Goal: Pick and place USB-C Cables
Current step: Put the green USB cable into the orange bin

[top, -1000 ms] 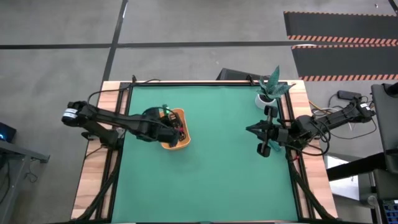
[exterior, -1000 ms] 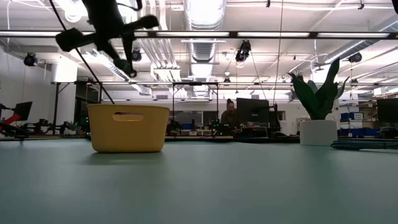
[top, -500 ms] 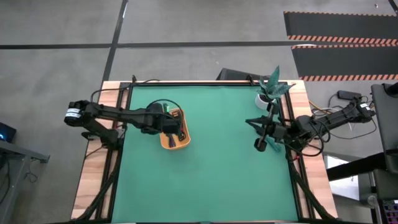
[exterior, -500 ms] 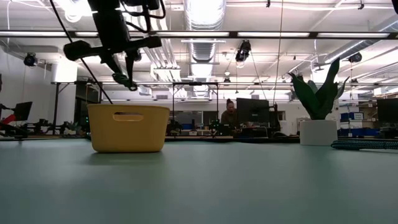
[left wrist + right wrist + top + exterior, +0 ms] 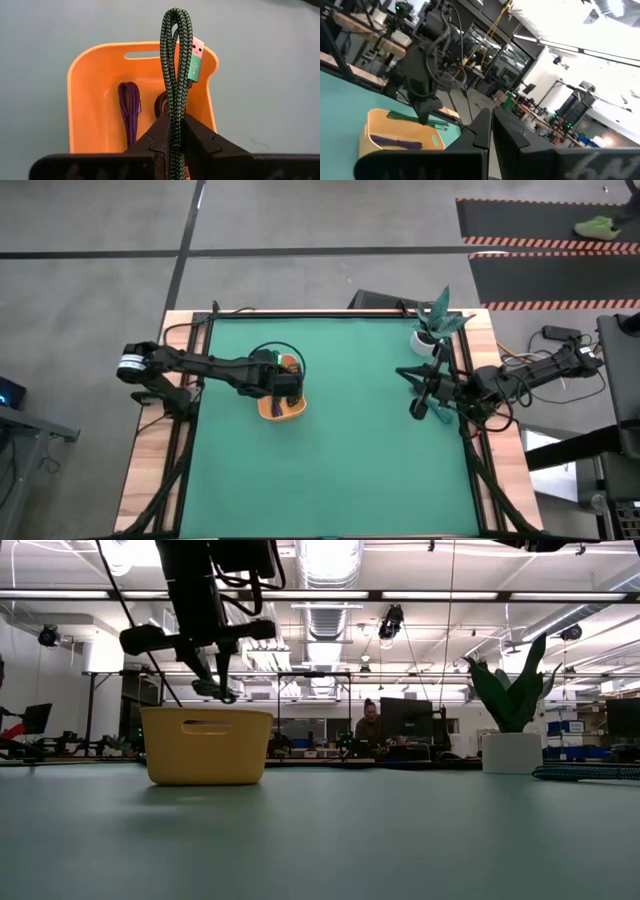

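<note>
My left gripper [image 5: 286, 386] hangs over the orange tray [image 5: 283, 409], shut on a dark green braided cable bundle [image 5: 175, 75]. The same gripper [image 5: 216, 690] shows just above the tray's rim [image 5: 207, 712] in the low view. A purple cable bundle [image 5: 130, 107] and a black one [image 5: 161, 102] lie on the tray's floor. My right gripper [image 5: 420, 394] waits shut near the table's right edge, beside the potted plant [image 5: 432, 325], touching nothing. My left gripper pinches the green cable bundle between its two fingers [image 5: 159, 131], which come from above. The folded strands [image 5: 175, 117] pass between the fingertips; the looped end [image 5: 175, 17] and a pink and teal plug [image 5: 196, 60] stick out beyond them. The bundle is lifted clear above the tray.
The tray stands on the green mat [image 5: 350, 460] in the table's left half. A white pot with the plant [image 5: 510, 745] stands at the far right corner. Black arm wires [image 5: 265, 350] loop over the tray's far side. People and desks show beyond the table.
My left gripper has come down with the green cable closer to the tray's rim. It has stayed shut on the cable.
</note>
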### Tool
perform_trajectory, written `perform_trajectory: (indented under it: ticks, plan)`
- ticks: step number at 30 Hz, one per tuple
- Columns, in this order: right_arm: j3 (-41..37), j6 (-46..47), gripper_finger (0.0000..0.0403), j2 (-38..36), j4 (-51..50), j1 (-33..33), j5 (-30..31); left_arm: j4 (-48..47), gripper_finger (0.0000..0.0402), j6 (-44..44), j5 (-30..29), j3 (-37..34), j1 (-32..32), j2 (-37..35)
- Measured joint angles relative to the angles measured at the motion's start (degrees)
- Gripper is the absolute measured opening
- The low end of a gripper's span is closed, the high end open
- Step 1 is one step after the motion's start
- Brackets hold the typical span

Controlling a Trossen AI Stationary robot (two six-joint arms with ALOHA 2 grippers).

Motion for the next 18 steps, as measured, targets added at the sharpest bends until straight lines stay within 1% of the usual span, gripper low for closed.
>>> perform_trajectory:
  ticks: [11, 13, 16, 18]
  plan:
    - [0.0, 0.6, 0.0009, -0.9, -2.8, 0.0, 0.6, 0.0, 0.002, -5.5, 3.4, -1.6, -0.2, 0.3]
    - [0.0, 0.5, 0.0009, -1.0, -4.6, 0.0, 2.4, 0.1, 0.002, -5.2, 3.5, -1.7, -0.5, 0.3]
    - [0.0, 0.8, 0.0009, -1.7, -6.4, 0.0, 7.5, 0.0, 0.002, -4.5, 3.5, -1.7, -0.5, 0.3]
    - [0.0, 1.5, 0.0009, -2.3, -7.2, 0.0, 9.1, 0.0, 0.002, -4.5, 3.5, -1.7, -0.5, 0.3]
